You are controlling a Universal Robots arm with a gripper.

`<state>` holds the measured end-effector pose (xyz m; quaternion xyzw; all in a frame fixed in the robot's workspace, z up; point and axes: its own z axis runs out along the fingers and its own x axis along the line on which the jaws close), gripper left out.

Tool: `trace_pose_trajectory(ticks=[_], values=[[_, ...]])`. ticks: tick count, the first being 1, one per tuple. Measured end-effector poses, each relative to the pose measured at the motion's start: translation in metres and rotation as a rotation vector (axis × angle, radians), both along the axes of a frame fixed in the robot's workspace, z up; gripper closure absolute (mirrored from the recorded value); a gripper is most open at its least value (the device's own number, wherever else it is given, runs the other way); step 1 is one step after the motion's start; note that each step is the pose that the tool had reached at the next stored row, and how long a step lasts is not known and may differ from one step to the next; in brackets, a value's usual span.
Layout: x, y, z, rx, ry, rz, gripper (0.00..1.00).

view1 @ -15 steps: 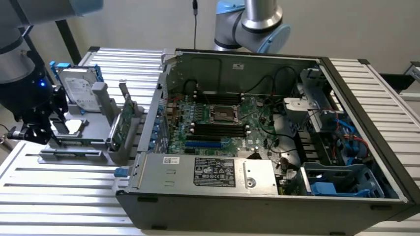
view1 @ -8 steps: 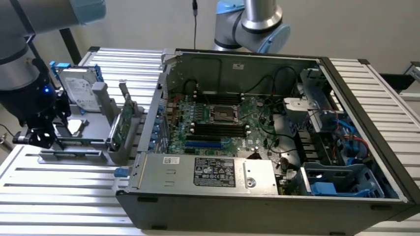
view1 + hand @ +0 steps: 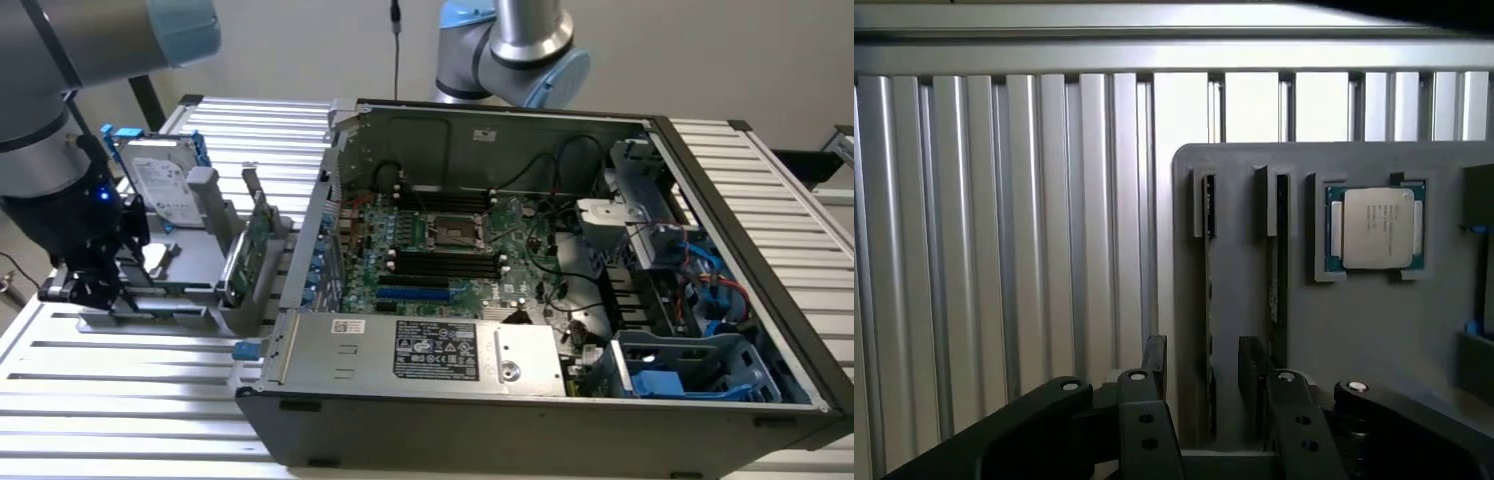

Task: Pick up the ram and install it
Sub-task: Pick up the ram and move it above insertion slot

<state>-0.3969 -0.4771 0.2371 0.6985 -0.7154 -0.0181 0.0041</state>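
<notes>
Because the ram (image 3: pixel 1209 290) stands on edge in a narrow slot of the gray holder (image 3: pixel 1239 250), its top edge is free to be pinched from both sides. The end effector (image 3: pixel 1204 385) hangs over that slot with fingers (image 3: pixel 1154 365) apart, one on each side of the stick, gripping nothing. A second stick (image 3: pixel 1280 280) fills the holder's neighbouring slot, and the processor (image 3: pixel 1375 228) lies in a holder recess beyond it.

Holder (image 3: pixel 1239 260) with processor chip (image 3: pixel 1376 228) sits on the exterior view's left of the case (image 3: pixel 534 430).
</notes>
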Motion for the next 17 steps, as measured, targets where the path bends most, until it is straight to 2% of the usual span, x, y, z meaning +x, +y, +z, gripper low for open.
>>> trace_pose_trajectory(ticks=[9,12,17], values=[[-0.005,0.0063,-0.0164,-0.0002,-0.0078,0.001,0.58],[-0.01,0.0068,-0.0218,-0.0001,-0.0136,0.001,0.58],[-0.011,0.0067,-0.0288,-0.0002,-0.0213,0.001,0.58]])
